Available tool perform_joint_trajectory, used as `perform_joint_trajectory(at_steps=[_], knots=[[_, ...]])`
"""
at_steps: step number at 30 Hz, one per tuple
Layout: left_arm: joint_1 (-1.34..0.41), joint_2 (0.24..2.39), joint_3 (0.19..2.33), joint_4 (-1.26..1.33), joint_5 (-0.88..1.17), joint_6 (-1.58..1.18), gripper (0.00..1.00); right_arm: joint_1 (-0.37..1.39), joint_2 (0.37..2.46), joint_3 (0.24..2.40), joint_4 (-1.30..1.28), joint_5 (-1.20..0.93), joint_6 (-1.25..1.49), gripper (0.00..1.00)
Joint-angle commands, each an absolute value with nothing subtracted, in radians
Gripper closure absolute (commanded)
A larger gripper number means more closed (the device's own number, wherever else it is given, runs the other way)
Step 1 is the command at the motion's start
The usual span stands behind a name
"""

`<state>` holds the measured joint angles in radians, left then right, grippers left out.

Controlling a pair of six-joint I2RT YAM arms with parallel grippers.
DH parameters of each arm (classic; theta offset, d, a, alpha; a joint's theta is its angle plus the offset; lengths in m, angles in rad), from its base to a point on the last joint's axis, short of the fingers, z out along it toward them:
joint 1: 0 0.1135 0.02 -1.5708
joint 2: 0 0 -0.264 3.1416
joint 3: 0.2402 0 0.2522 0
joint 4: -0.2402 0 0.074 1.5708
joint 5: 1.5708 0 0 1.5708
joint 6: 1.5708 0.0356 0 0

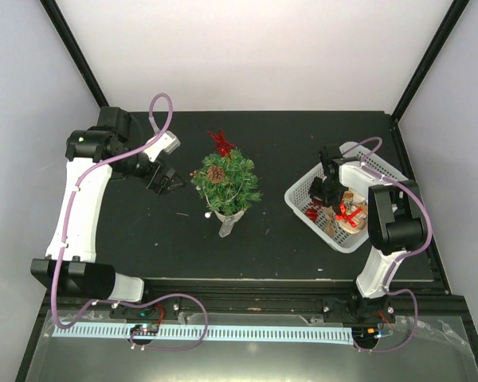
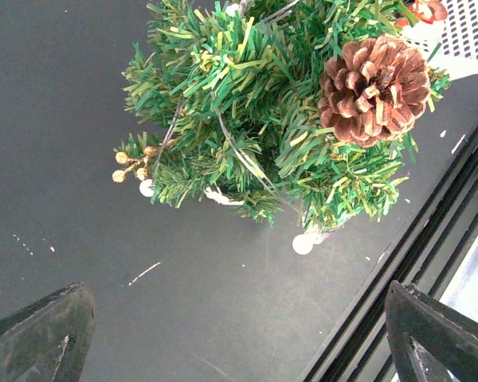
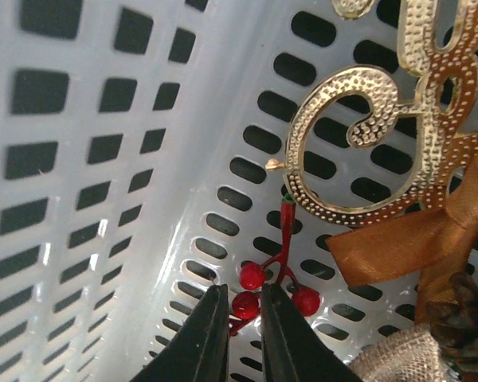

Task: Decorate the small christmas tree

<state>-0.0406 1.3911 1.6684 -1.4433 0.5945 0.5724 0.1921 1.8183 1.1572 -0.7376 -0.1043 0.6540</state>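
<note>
Centrally on the dark surface (image 1: 143, 239) stands the small christmas tree (image 1: 225, 185), between the two arms and well apart from the white plastic basket (image 1: 303, 189) on its right. A brown pine cone (image 1: 216, 173) sits among its green needles, a red star (image 1: 221, 142) shows at its far end, and its whitish base (image 1: 227, 227) points toward the near edge. The left hand (image 1: 169, 181) hovers just left of the tree, its fingers spread wide and holding nothing. From the left wrist camera both dark fingertips (image 2: 40, 334) sit at the bottom corners, with bare surface between them and the tree (image 2: 247, 119) ahead. That view shows the pine cone (image 2: 374, 91) on the tree's right side and a small sprig of gold beads (image 2: 131, 163) on its left edge. The right arm reaches down into the basket, where the right hand (image 1: 328, 199) is low among the ornaments. The right wrist camera shows the two fingertips of that hand (image 3: 243, 306) drawn close together on either side of one berry of a red berry sprig (image 3: 305, 300) that lies on the slotted basket floor (image 3: 103, 159). Whether they actually pinch the berry cannot be told. Just beyond the sprig lie a gold hammered ornament (image 3: 429, 111), a bronze ribbon (image 3: 398, 247) and the edge of another pine cone (image 3: 466, 318).
</note>
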Motion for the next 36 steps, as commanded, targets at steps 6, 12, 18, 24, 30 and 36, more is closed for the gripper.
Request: perform_joint_trajectory(at_steps=[6,12,18,24,30,36], knots=[[-0.038,1.373,1.675,-1.453,0.595,0.568,0.01,0.196,1.783,1.136,-0.739,-0.088,0.641,0.92],[-0.038,1.379,1.677,-1.452,0.593,0.57,0.01,0.197,1.74,1.172,-0.778,-0.05,0.627,0.94],[-0.038,1.386,1.68,-1.449,0.595,0.571,0.01,0.197,1.677,1.226,-0.83,0.007,0.603,0.95],[-0.038,1.397,1.684,-1.448,0.604,0.574,0.01,0.196,1.647,1.217,-0.838,0.017,0.589,0.96],[-0.038,1.405,1.688,-1.448,0.609,0.575,0.01,0.197,1.614,1.251,-0.853,0.006,0.585,0.96],[-0.038,1.409,1.683,-1.447,0.608,0.574,0.01,0.249,1.566,1.395,-0.926,0.007,0.56,0.95]])
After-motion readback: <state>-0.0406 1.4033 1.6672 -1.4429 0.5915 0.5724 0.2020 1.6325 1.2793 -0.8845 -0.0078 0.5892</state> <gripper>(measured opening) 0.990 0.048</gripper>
